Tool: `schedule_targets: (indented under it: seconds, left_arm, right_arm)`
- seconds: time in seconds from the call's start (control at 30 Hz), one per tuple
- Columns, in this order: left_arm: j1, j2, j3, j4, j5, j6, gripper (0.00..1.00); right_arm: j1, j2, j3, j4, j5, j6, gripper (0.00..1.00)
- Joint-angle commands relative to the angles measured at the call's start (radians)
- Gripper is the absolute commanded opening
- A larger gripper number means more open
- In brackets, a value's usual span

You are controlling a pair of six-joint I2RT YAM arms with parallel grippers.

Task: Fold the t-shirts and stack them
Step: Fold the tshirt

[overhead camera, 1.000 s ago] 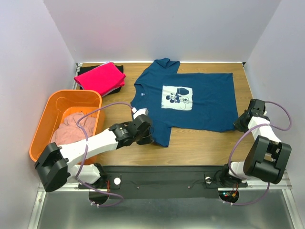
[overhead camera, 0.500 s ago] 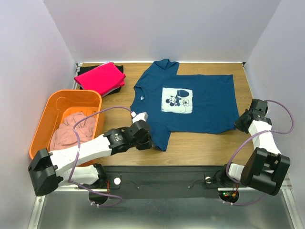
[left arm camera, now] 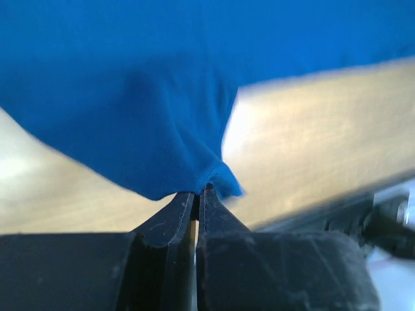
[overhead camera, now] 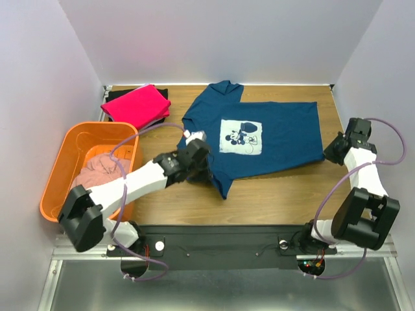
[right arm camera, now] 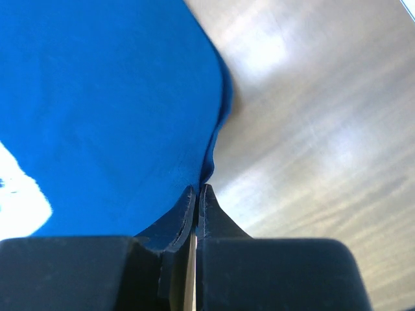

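**Both near corners pinched for the fold**

You are gripping the navy tee (overhead camera: 272,139) at two points. The left end effector (left arm camera: 198,192) is closed on its near-left corner and the right end effector (right arm camera: 196,190) is closed on the near-right hem, likely so the near edge is lifting evenly. The tee is lying print-up mid-surface (overhead camera: 279,194). Wood top, pale walls; a folded pink tee (overhead camera: 135,103) is sitting far-left, with the basket (overhead camera: 58,168) nearer.

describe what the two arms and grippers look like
Both the left arm and right arm have white links with chunky black joint housings. A thin lilac cable loops along each. The left gripper and right gripper have matte black tapered fingers.
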Motion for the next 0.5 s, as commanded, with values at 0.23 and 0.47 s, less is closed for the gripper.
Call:
schedule_targets:
  seconds: [0.23, 0.47]
  left_arm:
    - [0.244, 0.265, 0.339, 0.029, 0.121, 0.324, 0.0]
    - [0.333, 0.438, 0.515, 0.009, 0.161, 0.405, 0.0]
  right_arm:
    - [0.003, 0.236, 0.223, -0.047, -0.155, -0.051, 0.0]
    - [0.025, 0.359, 0.325, -0.073, -0.177, -0.067, 0.0]
